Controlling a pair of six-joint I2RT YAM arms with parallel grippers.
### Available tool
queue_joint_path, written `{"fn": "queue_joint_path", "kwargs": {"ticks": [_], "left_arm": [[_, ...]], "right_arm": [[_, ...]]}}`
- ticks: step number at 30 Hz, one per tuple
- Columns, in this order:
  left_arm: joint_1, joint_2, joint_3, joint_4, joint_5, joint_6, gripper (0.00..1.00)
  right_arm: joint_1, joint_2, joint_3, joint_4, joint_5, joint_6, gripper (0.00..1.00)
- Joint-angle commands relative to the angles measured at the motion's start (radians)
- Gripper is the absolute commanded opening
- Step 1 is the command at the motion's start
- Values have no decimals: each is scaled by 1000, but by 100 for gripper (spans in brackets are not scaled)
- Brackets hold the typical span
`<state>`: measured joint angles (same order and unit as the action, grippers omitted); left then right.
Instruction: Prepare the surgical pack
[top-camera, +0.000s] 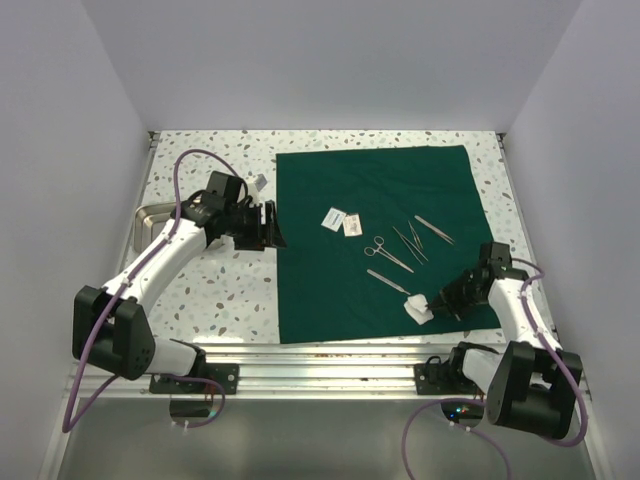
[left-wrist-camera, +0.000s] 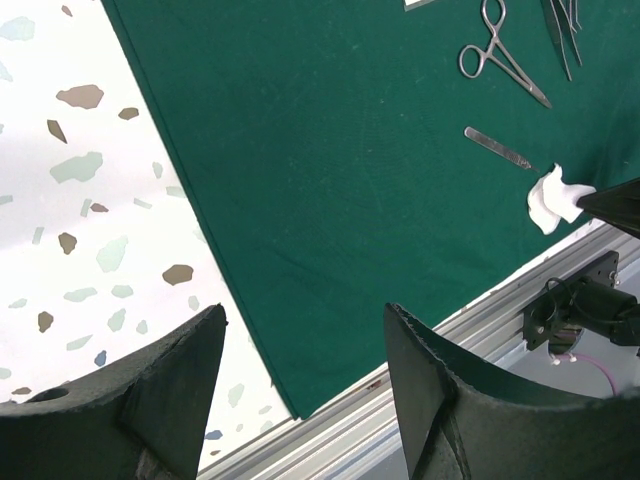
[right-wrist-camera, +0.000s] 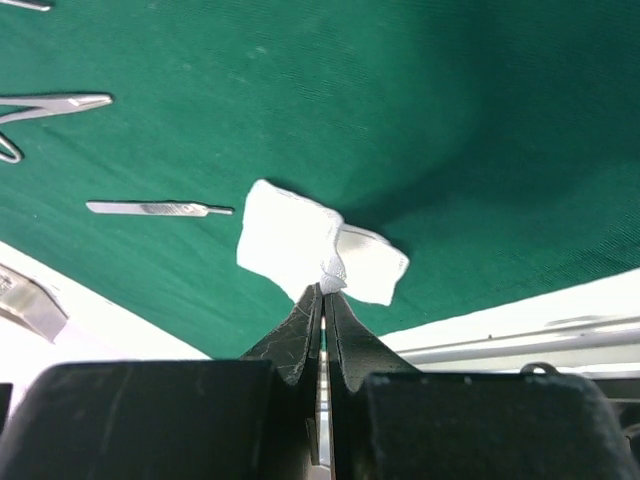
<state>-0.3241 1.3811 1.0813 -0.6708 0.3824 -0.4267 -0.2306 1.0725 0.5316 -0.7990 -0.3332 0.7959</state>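
The surgical pack, a large dark green drape (top-camera: 380, 200) (left-wrist-camera: 330, 180) (right-wrist-camera: 450, 120), lies flat across the table's middle and right. On it rest steel forceps (top-camera: 385, 252) (left-wrist-camera: 500, 55), a scalpel handle (top-camera: 386, 281) (left-wrist-camera: 497, 148) (right-wrist-camera: 160, 208), tweezers (top-camera: 410, 240) and two small packets (top-camera: 340, 221). My right gripper (top-camera: 432, 300) (right-wrist-camera: 325, 288) is shut on a pinched edge of a white gauze (top-camera: 416, 308) (left-wrist-camera: 553, 198) (right-wrist-camera: 295, 235) over the drape's near right part. My left gripper (top-camera: 272, 228) (left-wrist-camera: 306, 310) hangs open and empty beside the drape's left edge.
A shallow steel tray (top-camera: 150, 215) sits at the far left behind the left arm. A small packet (top-camera: 258, 182) lies on the speckled tabletop (top-camera: 220, 290) near it. An aluminium rail (top-camera: 330, 355) (left-wrist-camera: 400, 410) runs along the near edge.
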Motion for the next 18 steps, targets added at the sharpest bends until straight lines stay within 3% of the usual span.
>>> {"fn": "queue_joint_path", "kwargs": {"ticks": [1, 18], "left_arm": [[-6, 7, 12, 23, 19, 14, 68], [-6, 4, -4, 28, 26, 5, 68]], "right_arm": [[19, -16, 2, 32, -17, -13, 0], [47, 49, -38, 41, 22, -47, 0]]}}
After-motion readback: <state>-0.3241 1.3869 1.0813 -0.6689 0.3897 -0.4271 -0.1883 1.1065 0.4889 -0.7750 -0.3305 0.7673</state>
